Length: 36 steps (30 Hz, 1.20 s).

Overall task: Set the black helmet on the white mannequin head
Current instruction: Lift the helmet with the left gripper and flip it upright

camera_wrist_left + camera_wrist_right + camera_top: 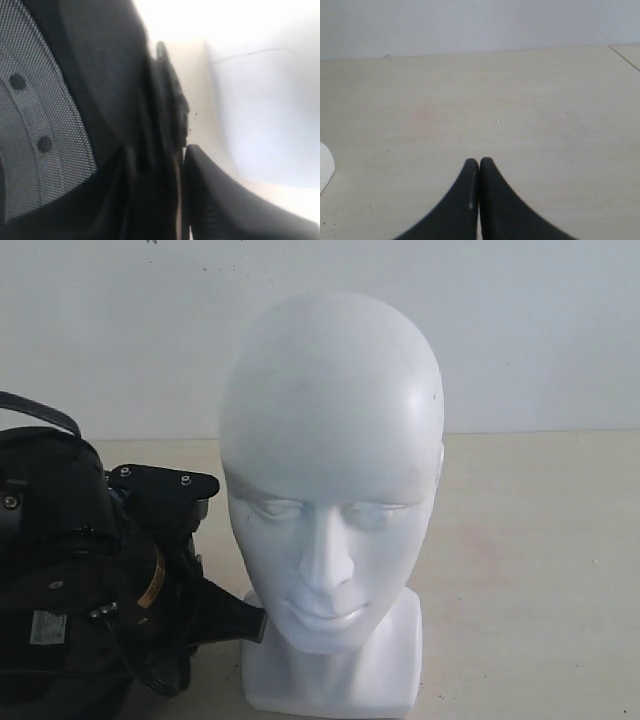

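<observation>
- Item: black helmet [50,540], low at the left edge of the exterior view, beside the white mannequin head [330,470] and not on it. Mesh lining [45,115] shows along the left side of the left wrist view.
- Target: white mannequin head, upright on its neck base, face toward the exterior camera, crown bare.
- Left end effector [160,170]: appears clamped on the helmet's rim, which runs between the two fingers. How deep the bite goes cannot be told.
- Right end effector [479,165]: closed, tips touching, holding nothing, over bare surface [540,540], well clear of the helmet.
- Contact: a black part sits against the neck base in the exterior view; whether it touches cannot be told.
- Risk, grip: a one-sided hold on a thin rim may let the helmet swing or slip when lifted.
- Risk, target: the head looks free-standing; a helmet brought in low or sideways could shove or topple it.
- Risk, fit: straps or the visor could catch on the crown, leaving the helmet tilted.
</observation>
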Motion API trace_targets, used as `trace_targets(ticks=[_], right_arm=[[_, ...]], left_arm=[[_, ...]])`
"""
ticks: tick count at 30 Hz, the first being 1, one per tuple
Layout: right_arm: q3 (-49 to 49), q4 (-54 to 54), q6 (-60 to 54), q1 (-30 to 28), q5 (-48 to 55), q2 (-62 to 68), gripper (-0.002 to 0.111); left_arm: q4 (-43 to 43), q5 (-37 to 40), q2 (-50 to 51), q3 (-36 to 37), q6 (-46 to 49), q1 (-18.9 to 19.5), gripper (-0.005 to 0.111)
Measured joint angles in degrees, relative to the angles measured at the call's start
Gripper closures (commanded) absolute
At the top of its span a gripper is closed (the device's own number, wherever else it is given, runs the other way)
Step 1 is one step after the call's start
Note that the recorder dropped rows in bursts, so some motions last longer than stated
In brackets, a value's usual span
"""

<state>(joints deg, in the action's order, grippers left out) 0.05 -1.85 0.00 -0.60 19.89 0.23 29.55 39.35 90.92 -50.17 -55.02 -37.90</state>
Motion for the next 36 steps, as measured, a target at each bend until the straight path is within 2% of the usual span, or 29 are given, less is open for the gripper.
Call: trace_targets(ticks=[9, 21, 30, 36], right_arm=[[0.0, 0.0, 0.0, 0.0, 0.0, 0.0, 0.109], [0.0, 0.0, 0.0, 0.0, 0.0, 0.0, 0.109], [0.0, 0.0, 0.0, 0.0, 0.0, 0.0, 0.109], [0.0, 0.0, 0.0, 0.0, 0.0, 0.0, 0.109]], left_arm=[[0.4, 0.8, -0.7, 0.0, -0.5, 0.0, 0.102], [-1.0, 2.4, -8.6, 0.0, -3.4, 0.1, 0.102], [-0.6, 3.4, -11.6, 0.0, -3.9, 0.1, 0.102], [1.2, 4.7, -17.0, 0.0, -3.9, 0.1, 0.102]])
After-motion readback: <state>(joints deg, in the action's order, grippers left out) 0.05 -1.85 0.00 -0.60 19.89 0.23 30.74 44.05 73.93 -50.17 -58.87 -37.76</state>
